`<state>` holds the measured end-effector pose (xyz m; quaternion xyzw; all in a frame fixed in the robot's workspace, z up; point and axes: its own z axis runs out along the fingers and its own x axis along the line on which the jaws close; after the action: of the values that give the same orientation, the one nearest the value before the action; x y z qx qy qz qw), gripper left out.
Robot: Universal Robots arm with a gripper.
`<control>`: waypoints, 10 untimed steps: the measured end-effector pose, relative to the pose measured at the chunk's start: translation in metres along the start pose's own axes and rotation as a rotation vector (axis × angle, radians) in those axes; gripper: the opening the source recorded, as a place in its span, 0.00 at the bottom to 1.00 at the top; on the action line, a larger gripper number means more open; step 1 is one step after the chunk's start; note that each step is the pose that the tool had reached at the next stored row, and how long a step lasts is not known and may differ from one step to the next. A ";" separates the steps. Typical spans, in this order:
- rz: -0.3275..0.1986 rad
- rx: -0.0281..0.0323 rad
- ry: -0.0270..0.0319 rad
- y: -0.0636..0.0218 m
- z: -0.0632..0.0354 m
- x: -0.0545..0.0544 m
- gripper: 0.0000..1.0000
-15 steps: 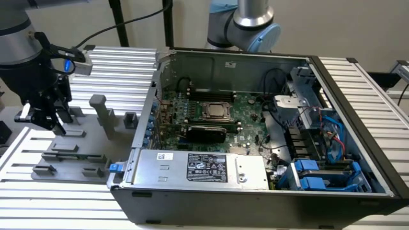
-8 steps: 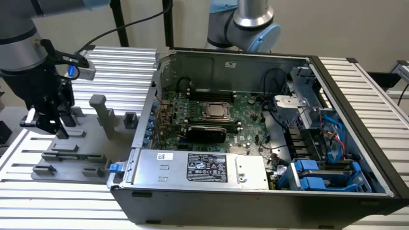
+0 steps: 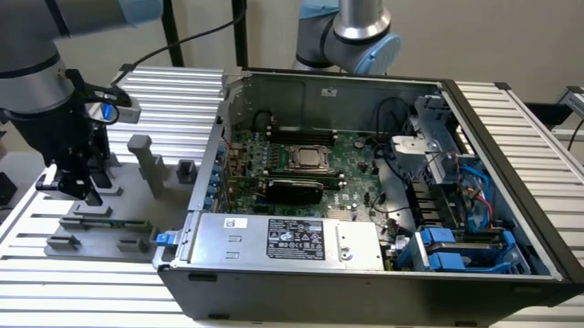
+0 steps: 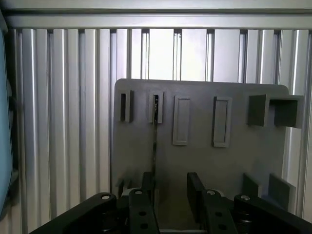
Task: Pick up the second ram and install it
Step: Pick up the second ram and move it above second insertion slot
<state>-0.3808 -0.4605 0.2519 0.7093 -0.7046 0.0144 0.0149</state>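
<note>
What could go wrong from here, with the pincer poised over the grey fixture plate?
1. In the wrist view the second ram lines up near one finger of the open pincer, not midway; descending could strike its edge.
2. A grey fixture block holds the stick's end; a finger might catch there.

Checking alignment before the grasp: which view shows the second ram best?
The exterior view: the second ram shows its long green face there, held on edge in the grey fixture. In the wrist view it appears edge-on, a thin dark line just ahead of the open gripper.
</note>
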 end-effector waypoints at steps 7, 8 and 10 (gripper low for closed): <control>0.000 0.0004 -0.0003 -0.0005 0.0133 0.008 0.42; 0.000 0.0002 -0.0001 -0.0005 0.0150 0.008 0.42; 0.000 0.0001 -0.0001 -0.0008 0.0187 0.009 0.42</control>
<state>-0.3799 -0.4703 0.2336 0.7094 -0.7045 0.0143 0.0149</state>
